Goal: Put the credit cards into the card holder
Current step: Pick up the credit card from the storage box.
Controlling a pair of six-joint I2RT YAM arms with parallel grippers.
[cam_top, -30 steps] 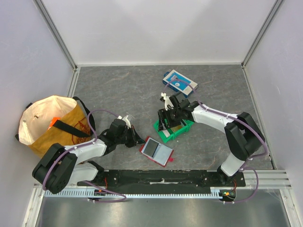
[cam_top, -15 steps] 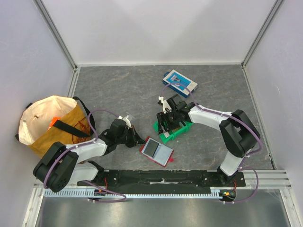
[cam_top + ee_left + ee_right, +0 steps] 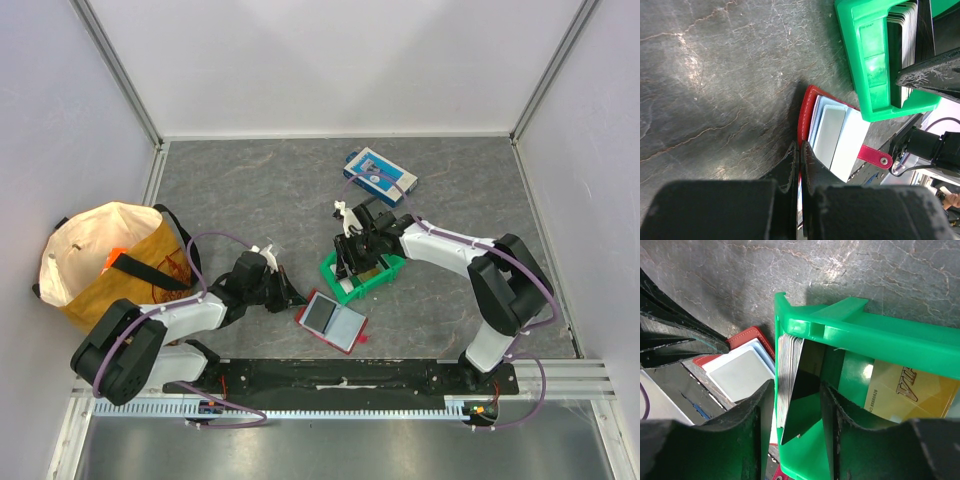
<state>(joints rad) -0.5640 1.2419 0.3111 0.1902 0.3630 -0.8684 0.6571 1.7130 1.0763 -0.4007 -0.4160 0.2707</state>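
Left claw [image 3: 800, 150]: jaws all but closed, pinching the red edge of the card holder [image 3: 803, 112]. The holder lies open on the bench [image 3: 250, 190] just beside the green bin [image 3: 880, 335], with pale blue cards [image 3: 832, 135] already in its slots. Right claw [image 3: 796, 390]: part open, reaching down into the bin. Both fingers are within the bin's outline, with a stack of credit cards [image 3: 789, 375] standing on edge between them. Whether it grips them cannot be told. A yellow card [image 3: 895, 390] lies flat in the bin. A blue-and-white box [image 3: 380, 175] sits beyond the bin and a cloth bag [image 3: 105, 255] stands at far left.
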